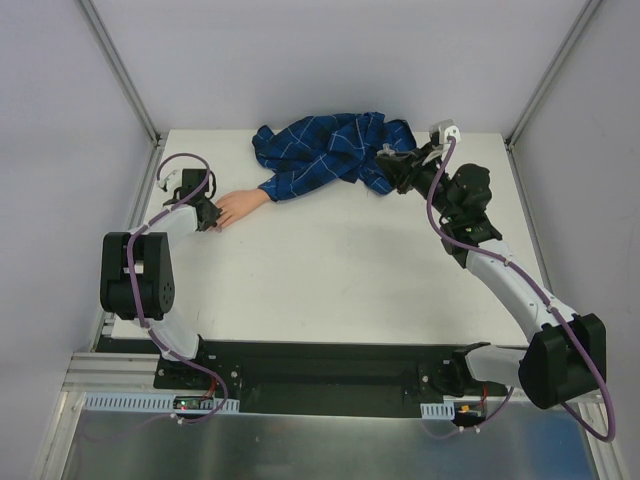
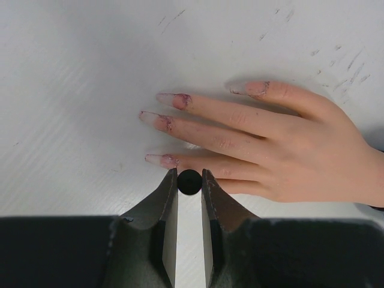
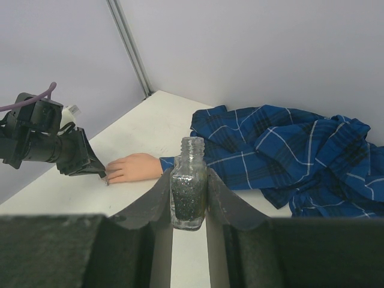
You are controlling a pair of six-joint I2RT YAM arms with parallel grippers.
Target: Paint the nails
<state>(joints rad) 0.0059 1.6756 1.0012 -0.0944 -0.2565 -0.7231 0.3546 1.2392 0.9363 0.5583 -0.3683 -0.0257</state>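
A white table (image 1: 330,270) carries a peach dummy hand (image 1: 238,205) and its crumpled blue checked shirt (image 1: 330,150).

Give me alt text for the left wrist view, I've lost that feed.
The left pincer is shut on a small black round piece, right beside the nearest finger of a dummy hand lying palm down on a white table. Four nails show, smeared with patchy pinkish-purple polish.
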